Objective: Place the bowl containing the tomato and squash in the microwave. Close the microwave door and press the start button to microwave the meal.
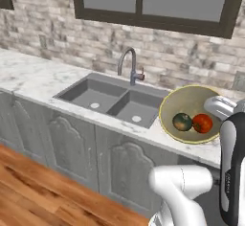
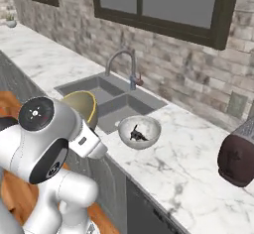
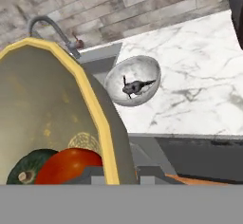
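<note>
The pale yellow-tan bowl [image 1: 190, 114] is tipped, its rim sitting right at the fingers. Inside, the glossy red tomato [image 1: 202, 123] touches the mottled green squash [image 1: 182, 121], both low in the bowl nearest the fingers.

You have a double sink [image 1: 91, 95] set into the marble counter [image 2: 198, 168], with a curved grey faucet [image 1: 129, 64] standing at its far edge against the brick wall [image 1: 191, 52], under a dark-framed window [image 1: 158, 2]. Just right of the sink, on the counter, sits a marbled grey-white bowl [image 2: 140, 131] with a small dark thing in it, too small to tell what, and further right a dark rounded object [image 2: 238, 158] stands at the edge of your right base view. Below the counter you see grey cabinet doors [image 1: 62, 148] and a wooden floor [image 1: 38, 191].
</note>
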{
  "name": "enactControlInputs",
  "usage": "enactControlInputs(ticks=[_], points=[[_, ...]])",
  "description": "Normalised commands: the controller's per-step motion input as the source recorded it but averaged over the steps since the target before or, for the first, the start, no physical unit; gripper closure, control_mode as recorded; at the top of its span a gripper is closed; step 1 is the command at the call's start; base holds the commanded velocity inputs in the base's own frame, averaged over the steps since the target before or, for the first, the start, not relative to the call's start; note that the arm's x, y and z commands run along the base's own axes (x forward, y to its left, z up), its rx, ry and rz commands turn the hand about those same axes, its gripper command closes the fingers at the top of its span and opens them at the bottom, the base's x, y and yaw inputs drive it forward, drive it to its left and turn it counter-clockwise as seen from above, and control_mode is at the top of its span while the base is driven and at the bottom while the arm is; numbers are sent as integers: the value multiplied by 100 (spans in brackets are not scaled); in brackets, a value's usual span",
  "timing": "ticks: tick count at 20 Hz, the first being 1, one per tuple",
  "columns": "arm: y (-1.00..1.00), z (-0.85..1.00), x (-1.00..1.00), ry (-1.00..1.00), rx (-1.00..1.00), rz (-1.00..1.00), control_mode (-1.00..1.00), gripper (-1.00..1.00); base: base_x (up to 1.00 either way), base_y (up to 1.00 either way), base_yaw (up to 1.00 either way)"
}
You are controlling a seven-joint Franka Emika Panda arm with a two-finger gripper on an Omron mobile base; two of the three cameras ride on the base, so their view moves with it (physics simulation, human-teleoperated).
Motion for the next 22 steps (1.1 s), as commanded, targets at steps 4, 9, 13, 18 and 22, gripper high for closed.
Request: enactControlInputs(ticks=[4, 9, 13, 18, 22], points=[[0, 0, 0, 0, 0, 0, 100, 100, 7, 42, 70], [0, 0, 0, 0, 0, 0, 100, 100, 9, 35, 68], [0, 0, 0, 0, 0, 0, 100, 100, 12, 34, 66], [0, 0, 0, 0, 0, 0, 100, 100, 16, 33, 66], [0, 0, 0, 0, 0, 0, 100, 100, 19, 39, 66]])
